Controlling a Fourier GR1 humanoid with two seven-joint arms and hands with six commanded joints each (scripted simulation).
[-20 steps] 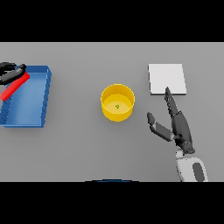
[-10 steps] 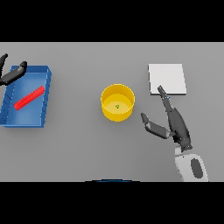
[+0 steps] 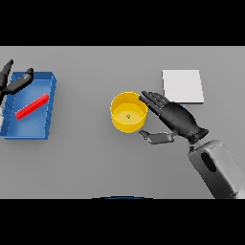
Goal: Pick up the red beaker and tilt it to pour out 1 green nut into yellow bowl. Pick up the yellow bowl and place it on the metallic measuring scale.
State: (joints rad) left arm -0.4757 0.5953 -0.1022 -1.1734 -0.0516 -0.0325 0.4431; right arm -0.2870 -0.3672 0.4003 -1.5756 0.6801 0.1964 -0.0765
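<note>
Reaching beside the round yellow bowl (image 3: pixel 128 112), the right hand (image 3: pixel 176 119) spreads straight fingers at its right rim, thumb below. A small green nut (image 3: pixel 128 116) lies inside the bowl. Left of the bowl, the red beaker (image 3: pixel 31 106) lies in a blue tray (image 3: pixel 48 100); the left hand (image 3: pixel 14 82), fingers apart, hovers there. A flat metallic measuring scale (image 3: pixel 183 86) sits right of the bowl.

Bowl (image 3: pixel 128 113) between tray (image 3: pixel 48 103) (left) and scale (image 3: pixel 183 86).

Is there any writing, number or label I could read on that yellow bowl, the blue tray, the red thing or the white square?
None: no words, numbers or signs show anywhere.
The yellow bowl, the blue tray, the red beaker and the white scale are all plain.
The hands, left and right, carry no markings either.
</note>
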